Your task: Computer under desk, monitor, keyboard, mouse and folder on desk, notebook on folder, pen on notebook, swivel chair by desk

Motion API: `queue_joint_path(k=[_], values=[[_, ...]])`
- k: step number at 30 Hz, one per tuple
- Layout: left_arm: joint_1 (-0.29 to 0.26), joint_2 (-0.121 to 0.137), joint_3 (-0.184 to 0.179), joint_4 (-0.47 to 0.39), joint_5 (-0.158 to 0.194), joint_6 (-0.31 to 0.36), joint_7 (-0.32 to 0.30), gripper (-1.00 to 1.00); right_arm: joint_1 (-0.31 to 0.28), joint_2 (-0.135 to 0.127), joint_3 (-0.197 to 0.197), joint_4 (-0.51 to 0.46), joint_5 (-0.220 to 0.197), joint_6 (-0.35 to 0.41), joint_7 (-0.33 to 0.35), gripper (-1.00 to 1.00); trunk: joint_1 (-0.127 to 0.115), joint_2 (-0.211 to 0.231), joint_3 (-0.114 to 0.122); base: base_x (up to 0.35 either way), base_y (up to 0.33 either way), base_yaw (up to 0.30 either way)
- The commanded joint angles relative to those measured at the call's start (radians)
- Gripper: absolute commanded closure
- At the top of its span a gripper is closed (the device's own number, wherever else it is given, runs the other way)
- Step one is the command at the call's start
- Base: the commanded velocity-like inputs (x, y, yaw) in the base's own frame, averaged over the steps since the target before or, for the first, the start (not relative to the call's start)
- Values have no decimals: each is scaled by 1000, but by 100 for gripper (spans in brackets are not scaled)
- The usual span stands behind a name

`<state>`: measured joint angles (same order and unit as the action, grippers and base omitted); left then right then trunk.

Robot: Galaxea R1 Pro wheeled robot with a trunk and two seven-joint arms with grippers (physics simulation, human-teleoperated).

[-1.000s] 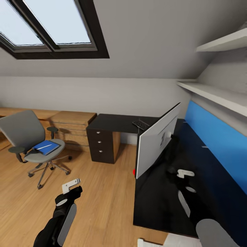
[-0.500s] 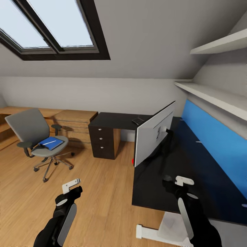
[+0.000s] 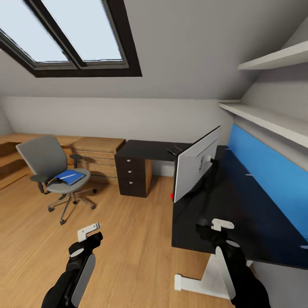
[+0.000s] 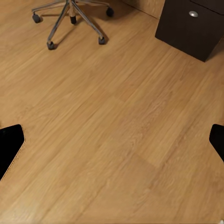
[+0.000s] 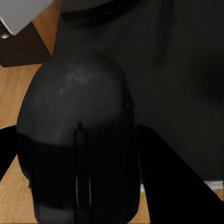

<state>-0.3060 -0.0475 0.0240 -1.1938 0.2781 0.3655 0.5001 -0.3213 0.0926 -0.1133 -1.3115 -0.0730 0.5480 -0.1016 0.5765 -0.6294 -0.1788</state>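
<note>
- Here the room has a wood floor (image 3: 128, 239), a slanted ceiling with a big skylight (image 3: 81, 34), white shelves (image 3: 265, 119) and a blue wall panel (image 3: 269, 171).
- The black tabletop (image 3: 239, 214) runs along the blue panel and turns toward a black drawer unit (image 3: 133, 177) with round silver knobs.
- The monitor (image 3: 196, 169) stands on the tabletop, with its pale back facing the camera.
- The swivel chair (image 3: 55, 175) sits well apart from the desk, near a light-wood chest (image 3: 96, 156). A blue flat item (image 3: 70, 176) lies on its seat with the pen (image 3: 67, 175) on top.
- The right gripper (image 5: 79, 154) is clamped on the mouse (image 5: 79, 144), held over the near edge of the tabletop.
- The left gripper (image 3: 87, 231) hangs over the bare floor with its fingers (image 4: 9, 147) wide apart, holding nothing.
</note>
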Motion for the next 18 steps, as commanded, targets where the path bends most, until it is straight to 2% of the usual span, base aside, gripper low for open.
queue_joint_path(k=[1,3,4,5,13,18], values=[[-1,0,0,-1,9,3,5,-100,-1,1,-1,-2,-10,5,-4,100,0,-2,-1,-225,268,0],[-1,0,0,-1,9,3,5,-100,-1,2,7,-1,-10,5,-4,100,0,-2,0,-223,269,0],[-1,0,0,-1,9,3,5,-100,-1,2,38,0,-9,4,-5,100,0,-2,0,-220,271,0],[-1,-1,0,-1,9,3,5,-100,-1,2,46,0,-9,4,-6,100,0,-2,0,-219,272,0],[-1,0,0,-1,9,3,3,-100,-1,1,59,4,-8,4,-7,100,0,-2,0,-193,287,12],[-1,0,0,-1,9,4,3,-100,-1,2,62,6,-5,3,-10,100,0,-2,0,-158,305,171]])
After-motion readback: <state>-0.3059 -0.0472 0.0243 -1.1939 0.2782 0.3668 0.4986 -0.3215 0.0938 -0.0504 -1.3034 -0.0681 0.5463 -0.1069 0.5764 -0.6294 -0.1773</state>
